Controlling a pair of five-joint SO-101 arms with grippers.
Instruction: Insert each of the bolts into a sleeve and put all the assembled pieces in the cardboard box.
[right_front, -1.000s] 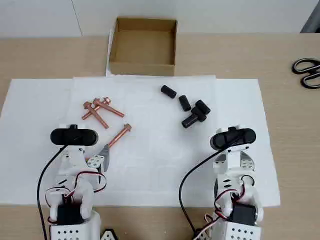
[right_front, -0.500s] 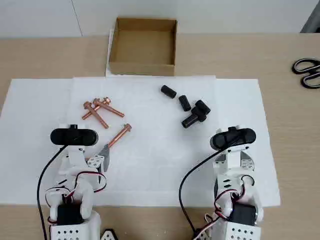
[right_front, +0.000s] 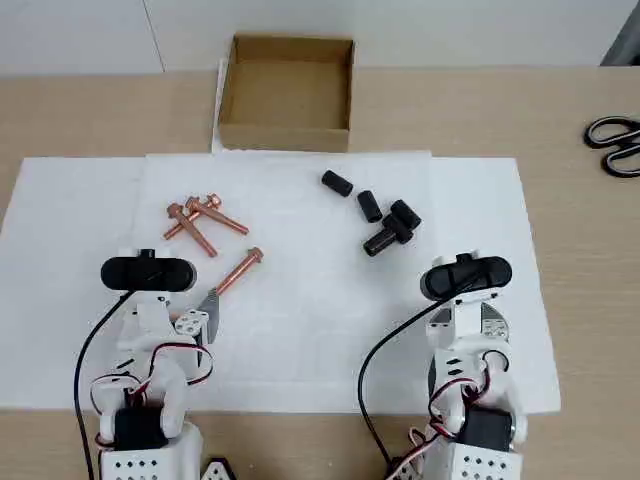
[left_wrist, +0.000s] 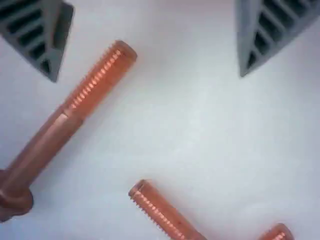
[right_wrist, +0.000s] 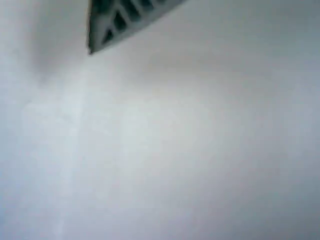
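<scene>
My left gripper (left_wrist: 147, 75) stands wide apart over the nearest bolt (left_wrist: 75, 107); whether my right gripper (right_front: 470, 300) is apart or together I cannot tell.
That bolt lies flat on the white paper (right_front: 300, 320), its threaded end close beside one of my left fingertips (left_wrist: 50, 55) and not touching it. Three other bolts (right_front: 200, 218) lie in a loose crossed bunch a little farther out. The black sleeves (right_front: 385, 215) cluster ahead of my right gripper, with bare paper between. A broad open strip of paper separates bolts from sleeves. The cardboard box (right_front: 285, 135) sits at the paper's far edge, open side up. Scissors (right_front: 615, 145) lie on the bare table (right_front: 560, 110), well off to my right.
</scene>
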